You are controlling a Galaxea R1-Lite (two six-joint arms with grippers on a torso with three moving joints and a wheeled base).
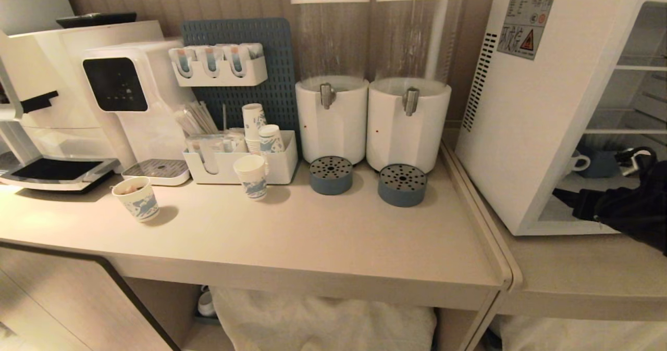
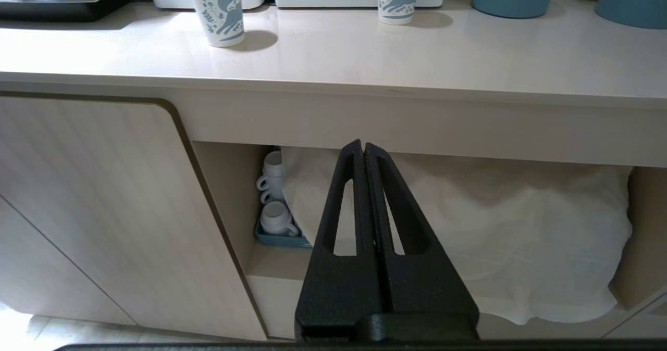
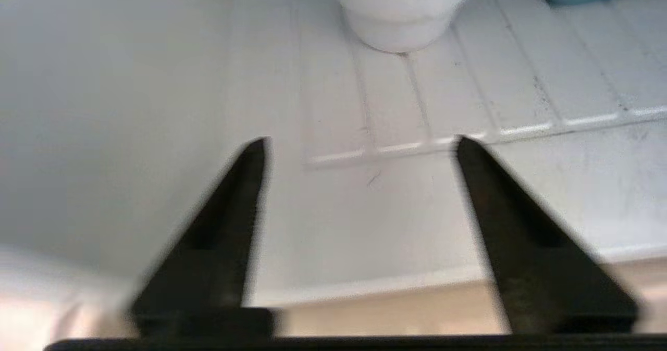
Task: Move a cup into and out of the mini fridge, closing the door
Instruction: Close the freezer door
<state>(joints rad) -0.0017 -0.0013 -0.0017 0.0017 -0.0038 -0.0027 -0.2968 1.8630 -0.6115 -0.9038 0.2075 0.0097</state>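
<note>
The mini fridge [image 1: 526, 106] stands at the right of the counter with its front open; the door shows in no view. Inside, on the ribbed white floor, sits the white cup [image 1: 577, 162], its handle towards a blue box. My right arm [image 1: 625, 205] reaches into the fridge from the right. In the right wrist view my right gripper [image 3: 359, 142] is open over the fridge floor near its front lip. The cup [image 3: 396, 17] stands ahead of the fingertips, clear of them, and nothing is between them. My left gripper [image 2: 363, 145] is shut and empty, parked below the counter's front edge.
Two white drink dispensers [image 1: 365, 116] stand left of the fridge. Paper cups [image 1: 251, 176] and a white organiser sit further left, beside a water machine [image 1: 130, 96]. A blue box [image 1: 599, 163] is inside the fridge. Under the counter are spare mugs on a tray [image 2: 276, 218] and white cloth [image 2: 495, 236].
</note>
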